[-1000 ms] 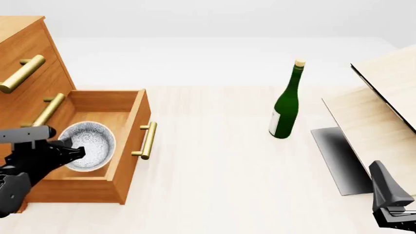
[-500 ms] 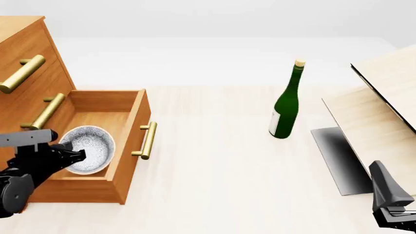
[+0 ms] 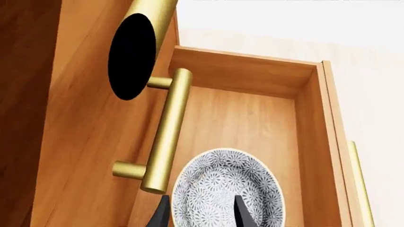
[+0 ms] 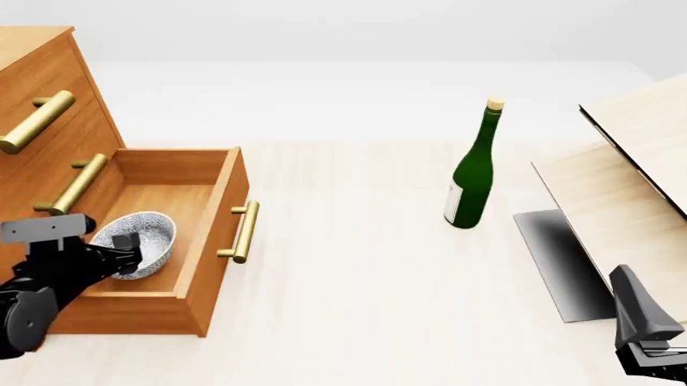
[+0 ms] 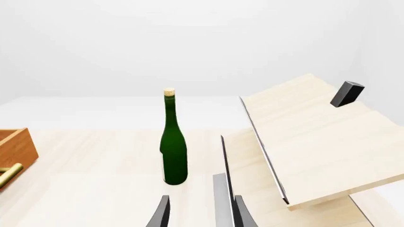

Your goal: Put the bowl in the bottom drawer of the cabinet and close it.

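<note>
The left hand point(image 4: 121, 251) is parted at the near rim of the bowl point(image 4: 137, 243), which rests inside the open bottom drawer point(image 4: 204, 241) of the cabinet point(image 4: 43, 88). The right hand point(image 5: 200, 213) hangs narrowly parted, empty. Farther off stands a green bottle point(image 4: 472, 173).

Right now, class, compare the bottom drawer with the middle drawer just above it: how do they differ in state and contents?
The bottom drawer is pulled out from the cabinet; the middle drawer is shut flush. The bottom drawer's inside shows, with the bowl in it at the left gripper; the middle drawer's inside is hidden. Both are orange-brown wood with brass bar handles.
</note>
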Motion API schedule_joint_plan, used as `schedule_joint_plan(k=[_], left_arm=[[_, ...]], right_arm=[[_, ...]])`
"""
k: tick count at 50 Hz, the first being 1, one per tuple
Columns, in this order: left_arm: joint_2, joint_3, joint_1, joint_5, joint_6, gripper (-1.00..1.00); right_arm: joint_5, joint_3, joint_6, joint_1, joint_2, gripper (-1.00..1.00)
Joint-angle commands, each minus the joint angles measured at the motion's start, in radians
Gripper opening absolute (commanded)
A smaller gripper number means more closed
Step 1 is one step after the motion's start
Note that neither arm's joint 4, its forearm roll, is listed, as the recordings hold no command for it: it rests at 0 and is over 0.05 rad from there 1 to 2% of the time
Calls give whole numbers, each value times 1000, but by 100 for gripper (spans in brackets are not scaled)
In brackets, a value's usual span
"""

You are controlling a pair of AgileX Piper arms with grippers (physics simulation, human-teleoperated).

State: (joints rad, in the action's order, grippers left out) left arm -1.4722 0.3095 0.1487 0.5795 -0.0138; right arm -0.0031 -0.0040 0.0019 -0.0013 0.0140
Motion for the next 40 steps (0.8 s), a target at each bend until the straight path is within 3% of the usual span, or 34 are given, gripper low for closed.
schedule_joint_plan(k=[1, 27, 40], left_arm=[[25, -10, 9, -3, 8, 100], [163, -33, 15, -85, 15, 100], [206, -32, -18, -127, -19, 100]], right_arm=[[0, 0, 0, 0, 1, 100], [0, 0, 0, 0, 0, 100], [0, 0, 0, 0, 0, 100]])
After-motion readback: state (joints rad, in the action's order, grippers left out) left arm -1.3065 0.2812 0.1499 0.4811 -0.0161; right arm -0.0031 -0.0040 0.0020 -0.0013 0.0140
